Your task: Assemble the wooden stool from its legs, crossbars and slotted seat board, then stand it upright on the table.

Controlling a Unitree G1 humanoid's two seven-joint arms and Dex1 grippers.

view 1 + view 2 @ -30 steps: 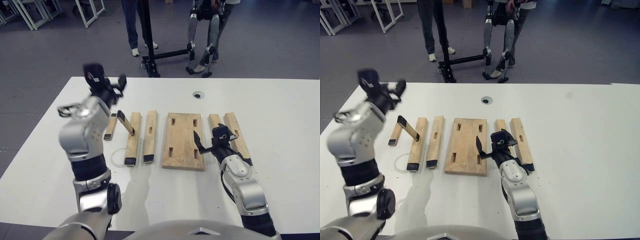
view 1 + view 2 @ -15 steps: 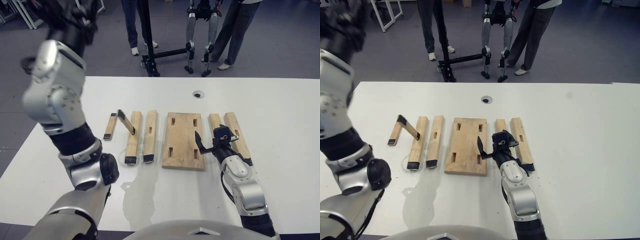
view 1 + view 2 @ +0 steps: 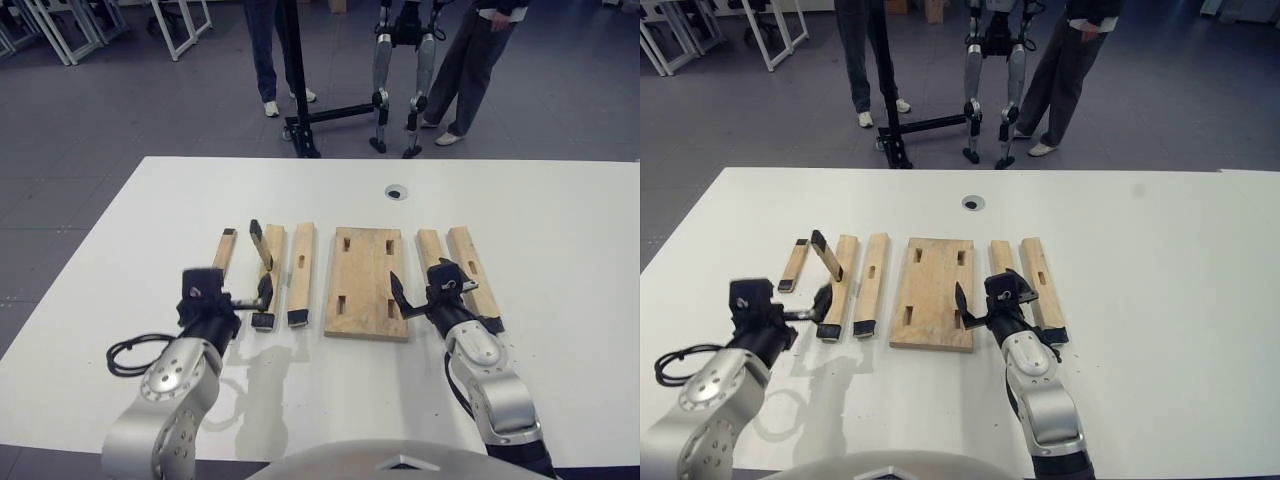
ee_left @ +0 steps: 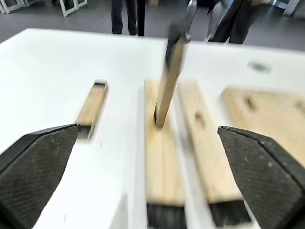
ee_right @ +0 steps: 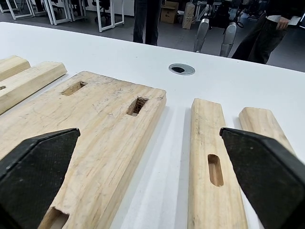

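Pale rectangular slotted wooden seat board (image 3: 366,280) lies flat mid-surface, two pale dark-ended wooden legs (image 3: 300,272) each side, nothing joined to it. Short dark-tipped crossbar (image 3: 259,245) stands tilted on a left leg; seating unclear. Prob. early, crossbar-fitting step. Left end effector (image 3: 248,297) gapes at that leg's near end. Right end effector (image 3: 422,292) is spread wide by the board's near right corner. Next: grip a part and line it up w/ a slot.

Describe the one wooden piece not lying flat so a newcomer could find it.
On the white table, find the wide slotted wooden seat board. Of two long wooden legs on its left, the outer one holds a short black-tipped wooden stick, the only piece standing up.
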